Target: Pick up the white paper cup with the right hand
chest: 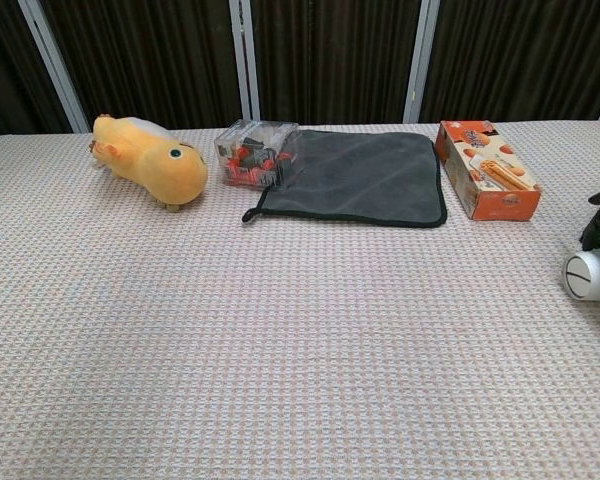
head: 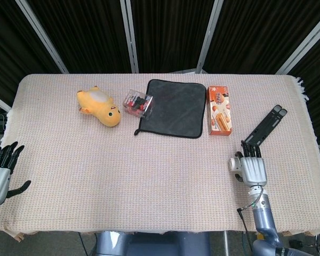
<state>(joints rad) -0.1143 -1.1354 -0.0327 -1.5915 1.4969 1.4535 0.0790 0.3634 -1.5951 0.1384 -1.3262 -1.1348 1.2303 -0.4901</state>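
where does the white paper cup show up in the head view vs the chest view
Head view: the white paper cup lies on its side at lower right, mostly covered by the right hand.
Chest view: the cup sits at the right edge, its round end facing the camera.
Shared landmark: the orange snack box, farther back on the table than the cup in both.

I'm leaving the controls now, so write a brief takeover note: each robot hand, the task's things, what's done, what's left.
Right robot hand: lies over the white paper cup, which is on its side near the table's right edge, base facing left. Whether the fingers have closed on it cannot be told.
Left robot hand: open, idle at the table's left edge.
Done: the right robot hand has reached the cup.
Left: confirm the grasp and lift; the cup is not raised yet. A black stand lies just beyond.
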